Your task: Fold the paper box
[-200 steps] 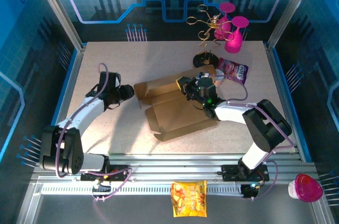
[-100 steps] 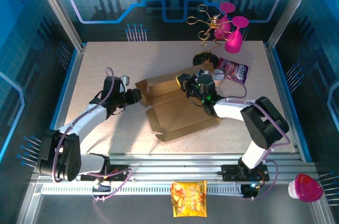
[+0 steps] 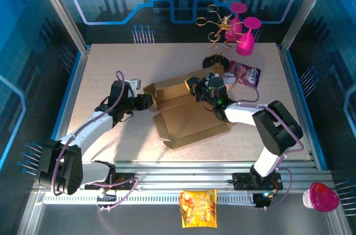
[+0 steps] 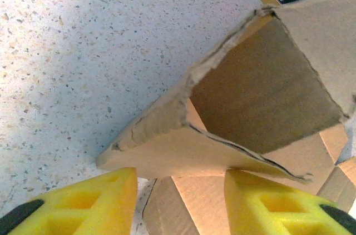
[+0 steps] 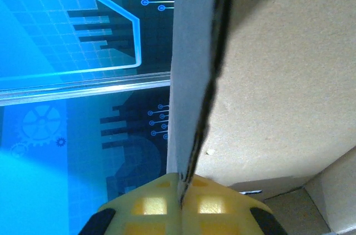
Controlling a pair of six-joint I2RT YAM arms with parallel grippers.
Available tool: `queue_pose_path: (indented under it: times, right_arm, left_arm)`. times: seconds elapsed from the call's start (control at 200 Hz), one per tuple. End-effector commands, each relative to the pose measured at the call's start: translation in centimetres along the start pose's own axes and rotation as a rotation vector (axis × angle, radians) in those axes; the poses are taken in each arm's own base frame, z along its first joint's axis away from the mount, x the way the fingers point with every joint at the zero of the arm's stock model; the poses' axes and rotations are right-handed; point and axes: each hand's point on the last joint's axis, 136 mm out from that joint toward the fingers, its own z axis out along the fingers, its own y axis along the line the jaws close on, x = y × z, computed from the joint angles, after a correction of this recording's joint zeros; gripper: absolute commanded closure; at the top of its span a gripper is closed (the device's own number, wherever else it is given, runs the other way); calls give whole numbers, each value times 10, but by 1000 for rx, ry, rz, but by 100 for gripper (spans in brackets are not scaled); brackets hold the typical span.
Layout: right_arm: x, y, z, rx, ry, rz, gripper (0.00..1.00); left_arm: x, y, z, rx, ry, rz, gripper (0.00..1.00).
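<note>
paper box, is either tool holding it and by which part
The right tool is shut on the paper box, pinching the thin edge of a raised panel. The left tool stands open at the box's left flap, gripping nothing.

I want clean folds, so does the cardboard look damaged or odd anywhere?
Yes: the paper box has a ragged, frayed edge along its raised left flap, where the corrugated layers look split.

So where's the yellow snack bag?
In the top view, the yellow snack bag lies at the very near edge, just in front of the metal rails, about midway along them and off the speckled tabletop.
</note>
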Motion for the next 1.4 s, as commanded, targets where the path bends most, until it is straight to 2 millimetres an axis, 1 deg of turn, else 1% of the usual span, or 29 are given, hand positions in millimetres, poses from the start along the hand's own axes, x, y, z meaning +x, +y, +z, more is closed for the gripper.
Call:
queue_pose_path:
  times: [0.0,0.07,0.125,0.24,0.3,0.425,0.48,0.53,0.66,0.795,0.971,1.081,1.211,1.311,1.396]
  right_arm:
    - [-9,6,3,-3,-1,10,100]
    - [-9,6,4,-3,7,12,100]
    - [-9,5,5,-3,13,17,100]
    - [-9,4,7,0,22,22,100]
    - [-9,5,8,1,25,21,100]
    - [-8,4,9,6,36,17,100]
    - [-9,5,8,8,35,14,100]
    - [-10,5,8,7,33,14,100]
    - [-10,4,9,5,37,17,100]
    - [-8,2,9,10,46,19,100]
    - [-7,2,10,6,56,21,100]
    - [-5,4,10,-5,67,27,100]
    - [-6,7,8,-12,71,26,100]
    - [-9,12,8,-26,67,23,100]
    - [-11,14,8,-40,65,21,100]
  left_arm:
    - [-4,-5,-8,0,-1,121,52]
    - [-1,-1,-5,-19,23,152,51]
    - [-3,3,-6,-44,17,176,50]
    - [-11,8,-15,-55,-30,234,49]
    - [-8,13,-19,-41,-26,234,48]
    - [-2,30,-30,-35,-8,218,49]
    - [2,31,-32,-15,-12,257,49]
    - [5,31,-32,-11,-9,292,49]
    - [4,38,-20,-20,23,272,49]
    - [-5,35,-7,-6,14,280,49]
    - [-13,20,5,45,3,362,47]
    - [-14,14,11,56,-4,415,47]
    - [-14,12,16,78,-9,430,47]
    - [-13,6,19,105,-18,427,49]
    - [-10,-3,19,114,-14,466,51]
